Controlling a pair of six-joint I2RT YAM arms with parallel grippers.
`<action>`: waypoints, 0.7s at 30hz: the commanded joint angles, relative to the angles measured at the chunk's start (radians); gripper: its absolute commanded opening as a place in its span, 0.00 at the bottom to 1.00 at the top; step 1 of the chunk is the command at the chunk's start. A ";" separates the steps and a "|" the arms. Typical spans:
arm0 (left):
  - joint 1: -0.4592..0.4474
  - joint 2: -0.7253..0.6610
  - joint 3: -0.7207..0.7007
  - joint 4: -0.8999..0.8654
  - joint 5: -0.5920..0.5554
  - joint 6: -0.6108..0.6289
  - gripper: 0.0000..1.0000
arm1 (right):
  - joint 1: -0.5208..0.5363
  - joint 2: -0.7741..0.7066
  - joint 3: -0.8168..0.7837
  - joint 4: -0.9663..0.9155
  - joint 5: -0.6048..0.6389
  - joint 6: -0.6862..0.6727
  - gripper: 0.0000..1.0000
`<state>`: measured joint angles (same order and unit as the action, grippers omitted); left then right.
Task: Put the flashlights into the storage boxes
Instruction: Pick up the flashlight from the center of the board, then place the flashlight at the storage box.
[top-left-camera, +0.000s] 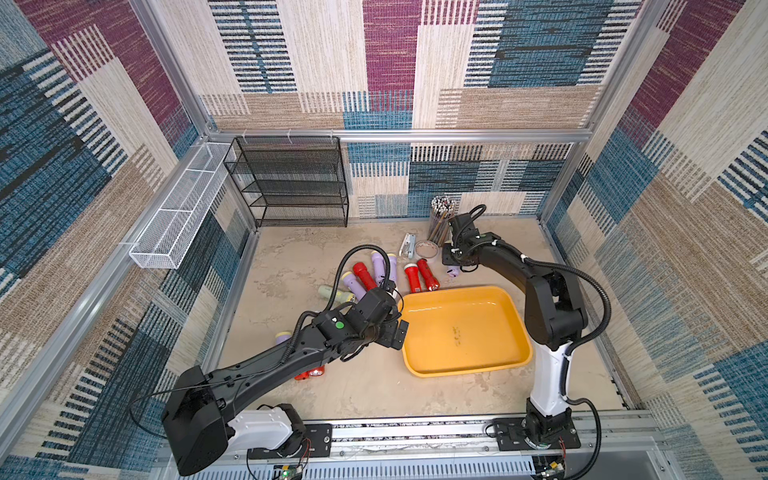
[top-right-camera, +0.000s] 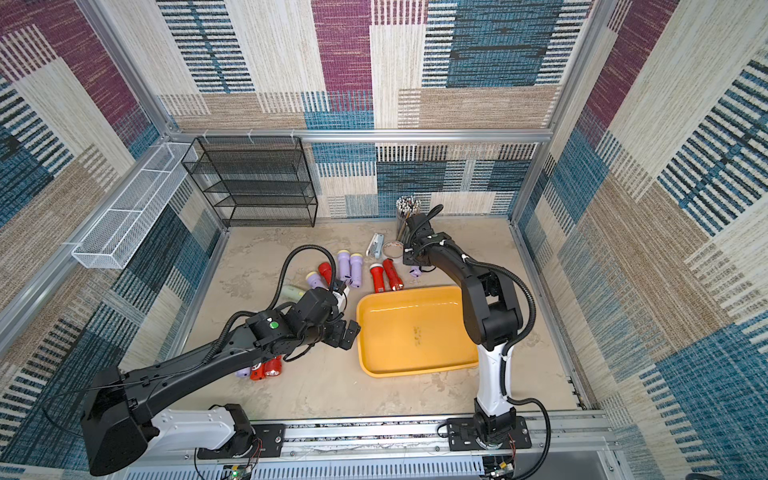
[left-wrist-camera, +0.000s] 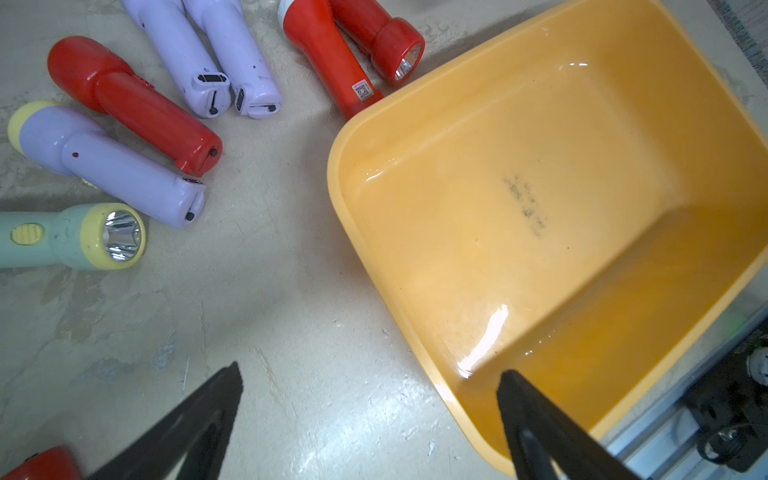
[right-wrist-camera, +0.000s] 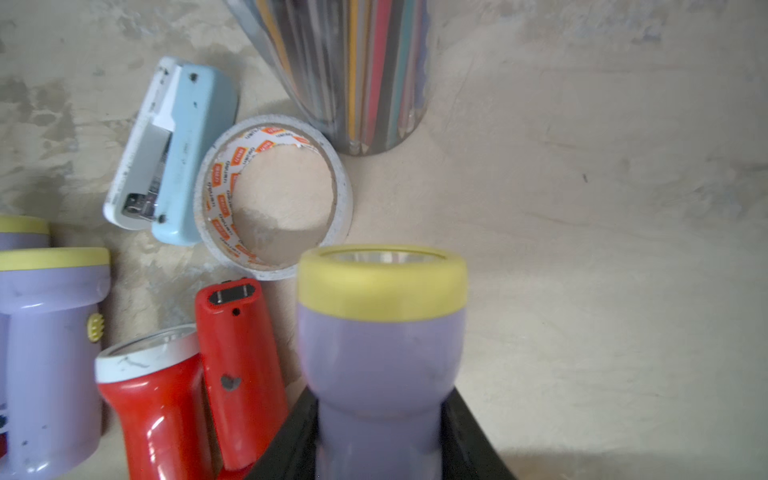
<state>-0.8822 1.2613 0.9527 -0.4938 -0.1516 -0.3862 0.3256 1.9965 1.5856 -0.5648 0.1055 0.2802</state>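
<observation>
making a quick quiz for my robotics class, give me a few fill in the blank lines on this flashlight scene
The right fingers are shut on a ____ flashlight with a yellow head.
The left fingers stand ____, holding nothing.
The yellow tray is ____ of flashlights.
The tape roll lies between the pencil cup and a pale blue ____.
Missing: lilac; open; empty; stapler.

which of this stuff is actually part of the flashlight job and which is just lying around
Job: lilac flashlight held in the right tool; loose flashlights in red, lilac and pale green; yellow tray, empty.
Lying about: stapler; tape roll; cup of pencils; black mesh rack; white wire basket.
</observation>
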 joint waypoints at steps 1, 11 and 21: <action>-0.001 -0.015 0.001 -0.028 -0.017 0.036 0.99 | 0.001 -0.066 -0.042 0.008 -0.036 0.015 0.33; -0.001 -0.065 0.038 -0.089 -0.043 0.073 1.00 | 0.063 -0.310 -0.262 0.032 -0.111 0.042 0.34; -0.001 -0.124 0.046 -0.140 -0.057 0.069 1.00 | 0.295 -0.480 -0.473 0.083 -0.145 0.161 0.35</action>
<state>-0.8822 1.1484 0.9920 -0.6041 -0.1860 -0.3408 0.5804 1.5425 1.1454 -0.5388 -0.0181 0.3733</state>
